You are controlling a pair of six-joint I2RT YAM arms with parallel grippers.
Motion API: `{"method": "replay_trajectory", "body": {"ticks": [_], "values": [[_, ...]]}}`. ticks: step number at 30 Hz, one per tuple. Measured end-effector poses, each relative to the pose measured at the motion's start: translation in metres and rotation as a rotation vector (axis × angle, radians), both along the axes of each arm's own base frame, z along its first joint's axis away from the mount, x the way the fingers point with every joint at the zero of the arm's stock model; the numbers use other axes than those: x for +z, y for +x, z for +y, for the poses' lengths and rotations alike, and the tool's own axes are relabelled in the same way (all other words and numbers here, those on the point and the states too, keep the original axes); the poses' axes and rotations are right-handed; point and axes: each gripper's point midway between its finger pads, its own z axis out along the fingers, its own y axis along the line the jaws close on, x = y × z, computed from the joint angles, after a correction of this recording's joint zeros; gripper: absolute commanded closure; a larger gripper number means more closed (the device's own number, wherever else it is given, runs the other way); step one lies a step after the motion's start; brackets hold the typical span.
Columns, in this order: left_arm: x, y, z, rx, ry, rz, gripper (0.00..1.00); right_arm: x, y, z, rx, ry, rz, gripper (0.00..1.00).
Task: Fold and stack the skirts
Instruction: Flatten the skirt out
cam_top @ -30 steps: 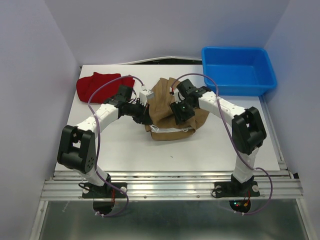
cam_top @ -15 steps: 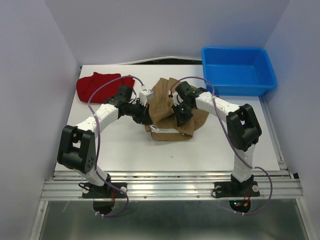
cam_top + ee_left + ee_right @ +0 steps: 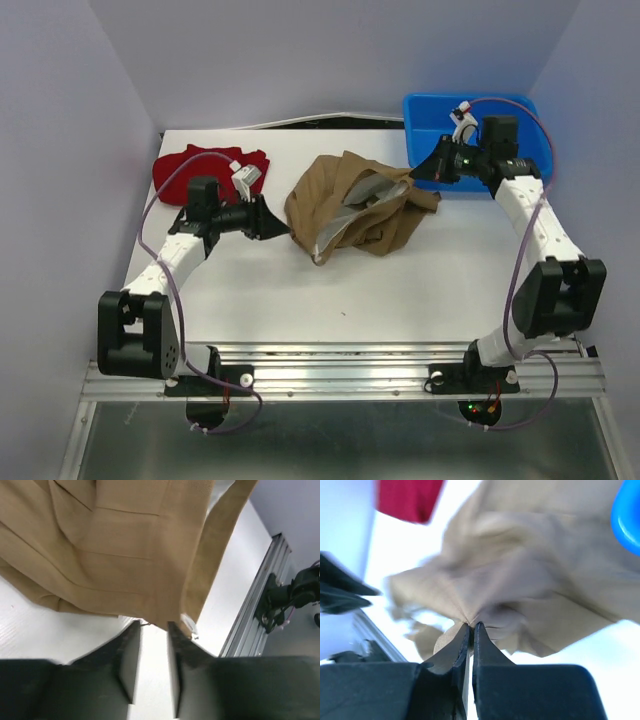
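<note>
- Big change: both arms have swung apart from the middle of the bench. The right fingers [image 3: 456, 652] have clenched on the tan skirt [image 3: 350, 205] and hauled one corner out toward the blue bin [image 3: 500, 150] at the far-right corner.
- The left fingers [image 3: 131, 655] have let go. They're parted, with the hem just off their tips.
- That looks like spreading the cloth out, not folding it yet.
- The tan skirt sits mid-bench toward the far edge, rumpled, with its pale lining showing.
- Over at the far-left corner, the red skirt [image 3: 195, 168] lies bunched.
</note>
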Motion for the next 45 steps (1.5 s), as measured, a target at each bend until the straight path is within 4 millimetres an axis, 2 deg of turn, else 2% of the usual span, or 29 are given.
{"method": "replay_trajectory", "body": {"ticks": [1, 2, 4, 5, 6, 9, 11, 13, 15, 16, 19, 20, 21, 23, 27, 29, 36, 45], "values": [[0.002, -0.001, 0.002, 0.013, -0.028, -0.003, 0.45, 0.019, -0.003, -0.007, -0.014, 0.031, -0.047, 0.99], [0.002, -0.004, 0.002, 0.021, -0.048, 0.004, 0.31, 0.032, -0.008, -0.008, -0.011, 0.054, -0.079, 0.99], [-0.003, -0.02, -0.001, 0.013, -0.089, 0.04, 0.29, 0.054, -0.025, 0.002, 0.035, 0.101, -0.146, 0.99], [-0.008, -0.028, -0.002, 0.006, -0.093, 0.061, 0.2, 0.057, -0.032, 0.007, 0.057, 0.115, -0.155, 0.99], [-0.01, -0.031, -0.002, 0.003, -0.091, 0.074, 0.2, 0.056, -0.044, 0.013, 0.087, 0.131, -0.157, 0.99], [-0.019, -0.034, 0.004, -0.01, -0.001, 0.055, 0.2, 0.035, -0.062, 0.021, 0.124, 0.147, -0.112, 0.99], [-0.015, -0.025, 0.009, -0.004, 0.08, -0.009, 0.2, 0.011, -0.069, 0.021, 0.12, 0.146, -0.048, 0.99], [-0.002, -0.011, 0.011, -0.007, 0.177, -0.131, 0.2, -0.011, -0.077, 0.019, 0.111, 0.144, 0.021, 0.99], [0.009, -0.009, 0.005, -0.033, 0.224, -0.223, 0.2, -0.016, -0.079, 0.019, 0.106, 0.146, 0.041, 0.99], [0.014, -0.013, -0.003, -0.064, 0.272, -0.302, 0.2, -0.016, -0.078, 0.019, 0.104, 0.146, 0.04, 0.99], [0.01, -0.037, -0.032, -0.191, 0.351, -0.455, 0.2, -0.015, -0.074, 0.018, 0.084, 0.141, 0.034, 0.99], [0.003, -0.052, -0.048, -0.274, 0.381, -0.513, 0.2, -0.016, -0.073, 0.016, 0.071, 0.136, 0.038, 0.99], [-0.002, -0.058, -0.054, -0.308, 0.397, -0.534, 0.2, -0.016, -0.072, 0.016, 0.062, 0.135, 0.041, 0.99], [-0.027, -0.067, -0.069, -0.414, 0.474, -0.597, 0.2, -0.017, -0.069, 0.013, 0.037, 0.13, 0.044, 0.99], [-0.072, -0.059, -0.073, -0.523, 0.617, -0.684, 0.2, -0.019, -0.064, 0.009, -0.004, 0.118, 0.051, 0.99], [-0.087, -0.054, -0.071, -0.571, 0.668, -0.733, 0.21, -0.02, -0.062, 0.007, -0.019, 0.112, 0.054, 0.99], [-0.114, -0.032, -0.079, -0.776, 0.771, -0.98, 0.21, -0.023, -0.059, 0.004, -0.047, 0.096, 0.055, 0.99], [-0.137, -0.039, -0.105, -1.007, 0.765, -1.198, 0.28, -0.026, -0.052, -0.007, -0.109, 0.078, 0.062, 0.99]]}}
